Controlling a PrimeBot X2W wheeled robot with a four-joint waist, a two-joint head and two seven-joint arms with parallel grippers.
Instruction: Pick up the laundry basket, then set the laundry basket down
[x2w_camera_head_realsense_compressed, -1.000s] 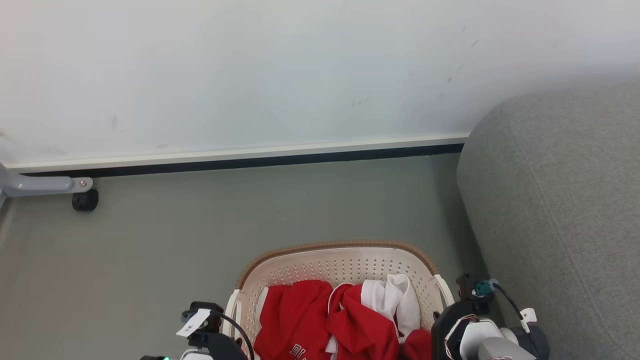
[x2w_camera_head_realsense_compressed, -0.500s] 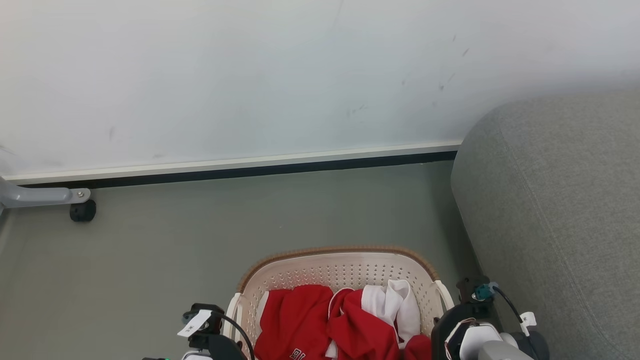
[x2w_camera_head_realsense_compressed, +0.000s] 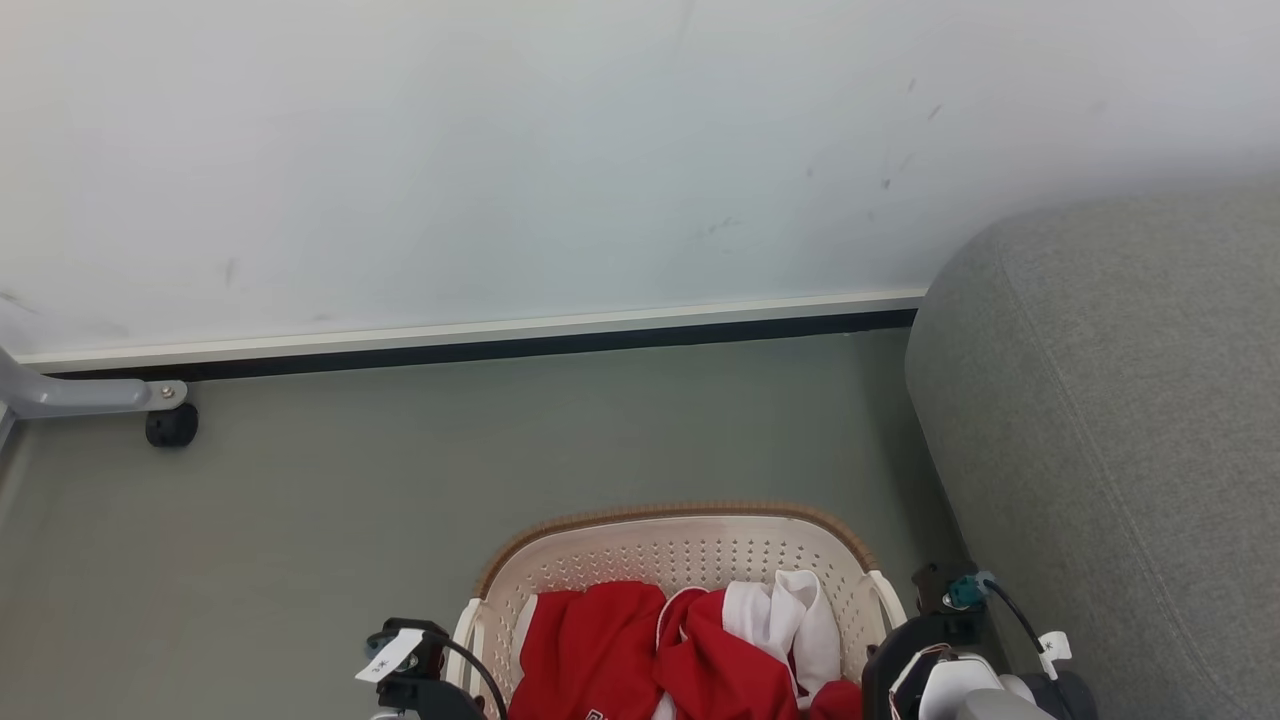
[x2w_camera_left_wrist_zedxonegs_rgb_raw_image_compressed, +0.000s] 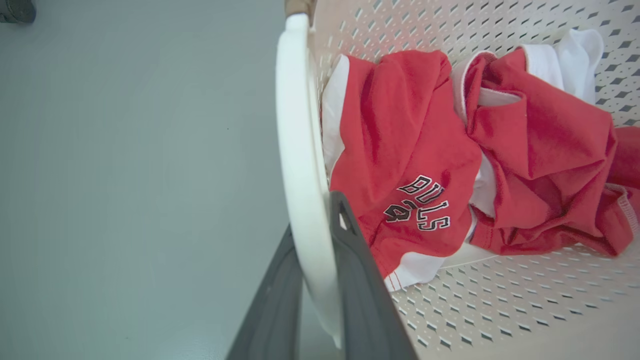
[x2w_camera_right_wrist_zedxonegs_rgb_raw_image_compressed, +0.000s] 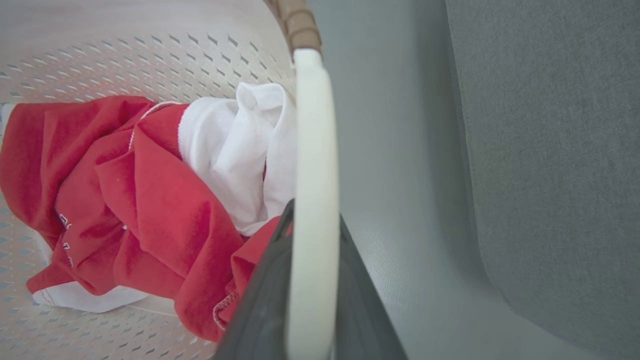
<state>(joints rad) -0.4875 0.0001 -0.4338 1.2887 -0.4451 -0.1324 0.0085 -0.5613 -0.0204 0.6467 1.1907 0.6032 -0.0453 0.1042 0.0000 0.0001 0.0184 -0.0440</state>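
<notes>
Since the laundry basket (x2w_camera_head_realsense_compressed: 680, 513) sits at 6 o'clock in the head view with red-and-white clothes (x2w_camera_left_wrist_zedxonegs_rgb_raw_image_compressed: 400, 140) loose inside, left gripper (x2w_camera_left_wrist_zedxonegs_rgb_raw_image_compressed: 315, 217) clamped across the left handle (x2w_camera_left_wrist_zedxonegs_rgb_raw_image_compressed: 295, 125) and right gripper (x2w_camera_right_wrist_zedxonegs_rgb_raw_image_compressed: 315, 215) across the right handle (x2w_camera_right_wrist_zedxonegs_rgb_raw_image_compressed: 312, 125), I'd move both arms level and in lockstep. Can't tell if the base is off the floor (x2w_camera_head_realsense_compressed: 500, 430); sofa (x2w_camera_head_realsense_compressed: 1100, 420) at 3 o'clock is near, so bias toward 9 and unclamp only once the floor takes the weight.
</notes>
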